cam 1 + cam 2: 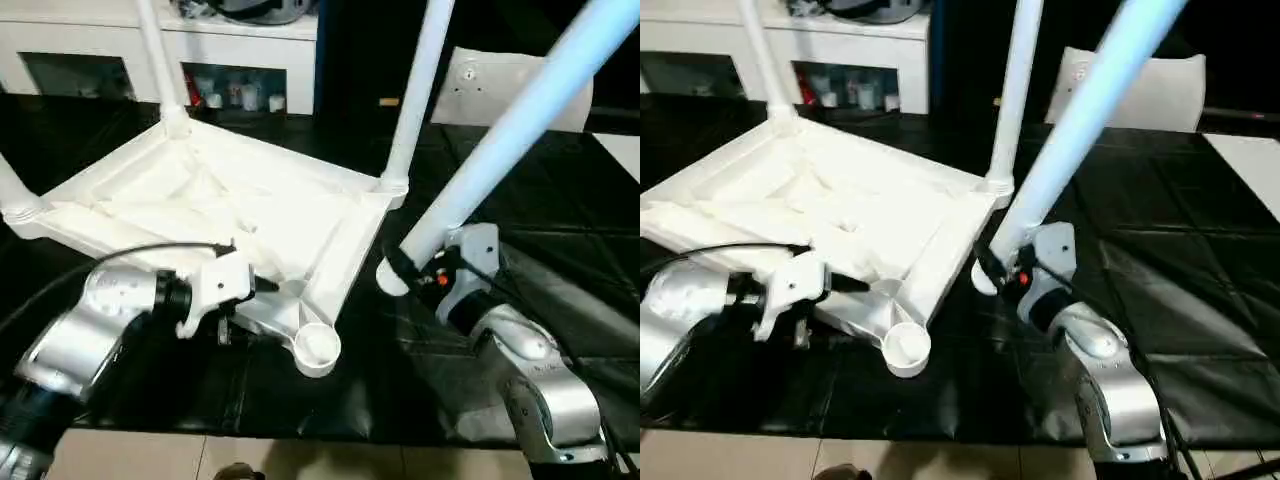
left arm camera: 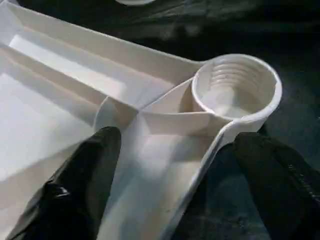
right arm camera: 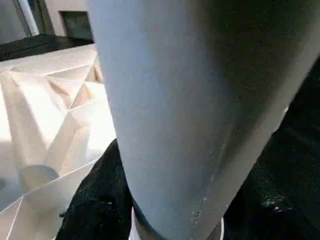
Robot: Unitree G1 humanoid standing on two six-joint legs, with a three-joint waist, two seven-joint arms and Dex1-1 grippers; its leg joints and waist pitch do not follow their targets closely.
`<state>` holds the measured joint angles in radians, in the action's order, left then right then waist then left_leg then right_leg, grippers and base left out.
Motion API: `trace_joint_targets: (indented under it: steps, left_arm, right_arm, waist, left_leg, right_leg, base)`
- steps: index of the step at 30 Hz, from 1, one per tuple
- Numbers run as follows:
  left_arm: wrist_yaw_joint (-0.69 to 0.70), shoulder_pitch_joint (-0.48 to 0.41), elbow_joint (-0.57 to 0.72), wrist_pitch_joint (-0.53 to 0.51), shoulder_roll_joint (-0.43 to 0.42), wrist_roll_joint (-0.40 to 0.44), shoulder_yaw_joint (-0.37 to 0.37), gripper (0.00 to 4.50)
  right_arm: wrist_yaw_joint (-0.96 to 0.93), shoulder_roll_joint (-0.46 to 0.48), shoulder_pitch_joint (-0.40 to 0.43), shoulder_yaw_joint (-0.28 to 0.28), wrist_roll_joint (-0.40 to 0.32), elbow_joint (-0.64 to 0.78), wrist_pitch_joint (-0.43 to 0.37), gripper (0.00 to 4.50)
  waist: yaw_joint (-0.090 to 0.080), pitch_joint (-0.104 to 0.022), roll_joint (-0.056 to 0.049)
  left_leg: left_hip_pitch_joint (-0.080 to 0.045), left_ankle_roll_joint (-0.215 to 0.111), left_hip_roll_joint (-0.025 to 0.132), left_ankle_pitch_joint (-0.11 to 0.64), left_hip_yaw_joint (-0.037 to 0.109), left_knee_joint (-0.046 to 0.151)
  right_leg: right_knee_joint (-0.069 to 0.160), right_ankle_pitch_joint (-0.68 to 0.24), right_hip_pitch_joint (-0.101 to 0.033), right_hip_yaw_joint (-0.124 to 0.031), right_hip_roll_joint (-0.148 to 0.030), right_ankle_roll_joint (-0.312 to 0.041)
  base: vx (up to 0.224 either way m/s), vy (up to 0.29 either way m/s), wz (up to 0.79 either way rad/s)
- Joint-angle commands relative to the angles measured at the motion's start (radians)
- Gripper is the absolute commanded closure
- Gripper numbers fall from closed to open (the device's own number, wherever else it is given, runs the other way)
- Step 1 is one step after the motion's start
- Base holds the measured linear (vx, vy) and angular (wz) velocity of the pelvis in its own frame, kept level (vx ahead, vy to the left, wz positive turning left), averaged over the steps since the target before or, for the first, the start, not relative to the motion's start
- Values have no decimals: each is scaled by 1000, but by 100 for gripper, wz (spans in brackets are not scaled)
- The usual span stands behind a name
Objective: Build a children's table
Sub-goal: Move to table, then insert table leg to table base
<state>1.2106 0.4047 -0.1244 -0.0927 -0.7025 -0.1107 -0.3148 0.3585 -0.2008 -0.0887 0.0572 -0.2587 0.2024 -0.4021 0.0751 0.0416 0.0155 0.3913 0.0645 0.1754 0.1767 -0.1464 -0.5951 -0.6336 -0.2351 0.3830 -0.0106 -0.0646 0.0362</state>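
At the left of the black-covered work table, the children's table lies upside down, ribbed underside up, with three legs already standing in its corner sockets, though their upper ends run off the picture, so how firmly they are seated cannot be judged. The left gripper straddles the raised rim beside the one empty socket, its black fingers spread apart, one inside the rim and one outside; whether either pad presses the plastic is hard to tell. If that brace is loose, the light top could slide or tip once a leg is pushed in. Further right, the right gripper is clamped round the thick end of the fourth leg, which slants up and away. The leg's end hangs beside the socket, not over it, and well off upright, so a crooked entry could cross the thread or shove the corner aside. Such a long lever held near its end could also slip in the jaws or swing into the standing leg nearby. The leg's tip sticks out just past the gripper.
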Motion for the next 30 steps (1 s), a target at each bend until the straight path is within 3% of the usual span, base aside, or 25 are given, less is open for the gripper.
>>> trace_joint_targets:
  steps: [1,2,4,6,7,8,12,13,16,19,22,30]
  left_arm:
    - [22,14,-23,28,0,18,-19,109]
    - [39,36,-56,52,4,27,-30,120]
    - [82,76,-112,87,2,47,-57,126]
    - [113,108,-171,125,1,70,-78,153]
    - [118,126,-206,155,7,83,-86,162]
    - [118,126,-208,156,7,83,-86,169]
    - [125,167,-301,240,27,121,-101,188]
    - [128,183,-331,267,30,138,-111,209]
    - [146,221,-391,303,38,157,-130,213]
    - [158,247,-436,344,46,178,-142,254]
    - [162,265,-481,391,57,192,-146,266]
    - [167,301,-578,475,76,226,-164,346]
  right_arm:
    - [7,-7,2,4,9,15,8,260]
    - [12,-8,5,7,8,16,7,260]
    - [23,-11,14,13,7,20,6,260]
    - [31,-15,20,21,7,21,6,260]
    - [32,-15,21,23,5,21,6,260]
    - [32,-15,21,23,5,21,6,260]
    - [33,-16,34,30,7,26,9,260]
    - [32,-16,40,33,8,31,9,260]
    - [29,-14,51,34,9,42,4,260]
    - [30,-17,61,36,8,46,4,260]
    - [30,-17,64,39,8,48,3,260]
    - [28,-12,70,50,13,49,5,260]
  waist:
    - [4,-54,-22]
    - [3,-53,-20]
    - [7,-51,-27]
    - [11,-51,-25]
    - [13,-51,-31]
    - [13,-49,-27]
    - [15,-53,-27]
    - [16,-54,-34]
    - [18,-54,-31]
    - [17,-53,-30]
    - [17,-52,-30]
    - [19,-53,-36]
  left_leg:
    - [-30,63,29,221,-1,82]
    - [-29,65,30,232,0,84]
    - [-34,73,29,275,-1,86]
    - [-35,79,32,292,0,88]
    - [-35,84,32,298,1,88]
    - [-35,83,32,305,0,89]
    - [-33,80,33,279,0,86]
    - [-32,81,34,270,2,85]
    - [-32,79,32,260,1,84]
    - [-32,78,34,261,1,84]
    - [-30,74,33,258,0,84]
    - [-33,82,37,270,2,85]
  right_leg:
    - [62,22,-28,-13,-44,-181]
    - [64,4,-29,-14,-45,-180]
    - [71,-58,-22,-17,-46,-175]
    - [71,-85,-21,-18,-48,-174]
    - [69,-90,-20,-19,-50,-176]
    - [73,-99,-19,-19,-49,-174]
    - [69,-57,-21,-20,-51,-182]
    - [64,-34,-23,-19,-52,-188]
    - [65,-9,-25,-19,-50,-188]
    - [65,-17,-26,-19,-53,-196]
    - [67,-22,-27,-19,-53,-198]
    - [64,-16,-27,-20,-56,-206]
  base:
    - [0,0,0]
    - [0,0,0]
    - [0,0,0]
    - [0,0,0]
    - [0,0,0]
    - [0,0,0]
    - [0,0,0]
    - [0,0,0]
    - [0,0,0]
    - [0,0,0]
    - [0,0,0]
    - [0,0,0]
